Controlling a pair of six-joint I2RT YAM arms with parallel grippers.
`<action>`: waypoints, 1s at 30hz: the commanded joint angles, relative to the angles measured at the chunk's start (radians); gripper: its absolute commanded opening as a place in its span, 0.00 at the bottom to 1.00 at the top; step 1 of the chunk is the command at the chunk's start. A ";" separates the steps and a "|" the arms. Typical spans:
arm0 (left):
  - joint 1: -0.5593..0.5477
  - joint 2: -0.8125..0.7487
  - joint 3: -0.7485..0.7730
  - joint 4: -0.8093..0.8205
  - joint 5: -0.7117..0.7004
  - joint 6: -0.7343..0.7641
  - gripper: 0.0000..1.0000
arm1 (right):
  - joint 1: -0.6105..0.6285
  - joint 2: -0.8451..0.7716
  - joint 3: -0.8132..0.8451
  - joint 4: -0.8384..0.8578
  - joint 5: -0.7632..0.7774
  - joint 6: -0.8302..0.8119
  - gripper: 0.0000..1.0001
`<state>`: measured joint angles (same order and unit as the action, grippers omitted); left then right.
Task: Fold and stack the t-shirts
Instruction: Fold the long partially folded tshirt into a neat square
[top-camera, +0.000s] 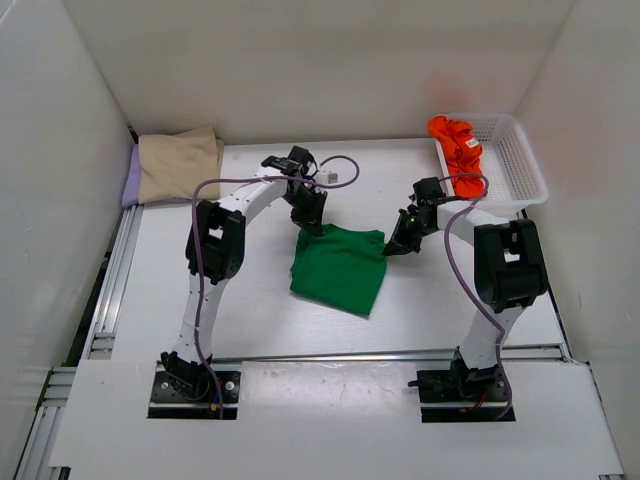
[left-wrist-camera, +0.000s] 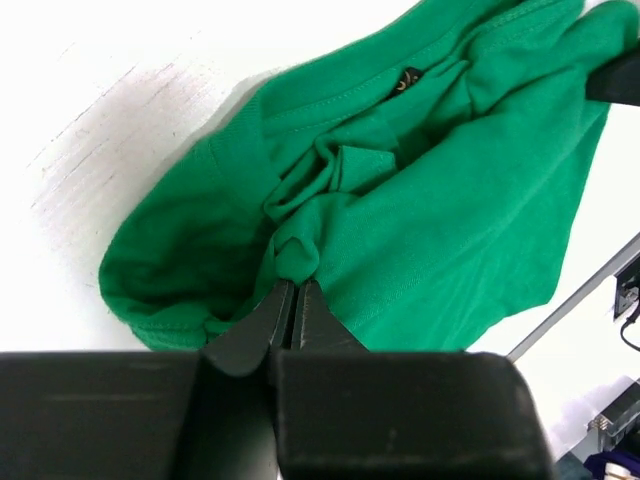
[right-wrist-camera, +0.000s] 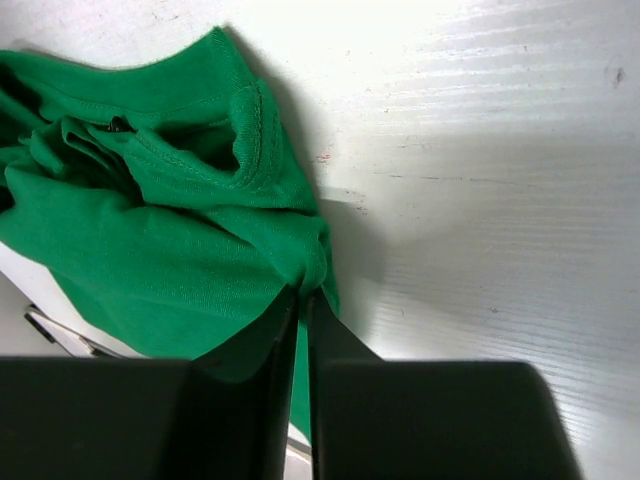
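A bright green t-shirt (top-camera: 340, 268) lies partly folded in the middle of the table. My left gripper (top-camera: 311, 224) is shut on a pinch of its far left corner; the left wrist view shows the cloth (left-wrist-camera: 400, 210) bunched at the tips of the gripper (left-wrist-camera: 296, 285). At the shirt's far right corner my right gripper (top-camera: 394, 247) is shut on the green cloth (right-wrist-camera: 150, 230), with fabric gathered between the tips of the gripper (right-wrist-camera: 303, 292). A beige t-shirt (top-camera: 178, 163) lies folded at the back left on a lilac one (top-camera: 130, 180). An orange-red t-shirt (top-camera: 458, 150) hangs over the basket's edge.
A white mesh basket (top-camera: 512, 160) stands at the back right. White walls close the table on three sides. Metal rails (top-camera: 330, 356) run along the near edge and the left side, in front of the arm bases.
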<state>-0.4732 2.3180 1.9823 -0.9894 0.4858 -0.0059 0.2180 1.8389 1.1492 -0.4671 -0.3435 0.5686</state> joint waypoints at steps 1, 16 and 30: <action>-0.002 -0.138 0.003 -0.006 0.022 0.006 0.10 | -0.002 0.003 0.001 0.013 -0.006 -0.009 0.05; 0.018 -0.336 -0.152 -0.011 -0.150 0.006 0.10 | 0.017 -0.177 0.001 -0.007 -0.046 -0.027 0.00; 0.093 -0.246 -0.146 -0.002 -0.240 0.006 0.13 | 0.026 -0.014 0.155 -0.018 -0.086 -0.009 0.00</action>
<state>-0.4164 2.1056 1.8259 -0.9932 0.2928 -0.0082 0.2447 1.8149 1.2415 -0.4744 -0.4213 0.5678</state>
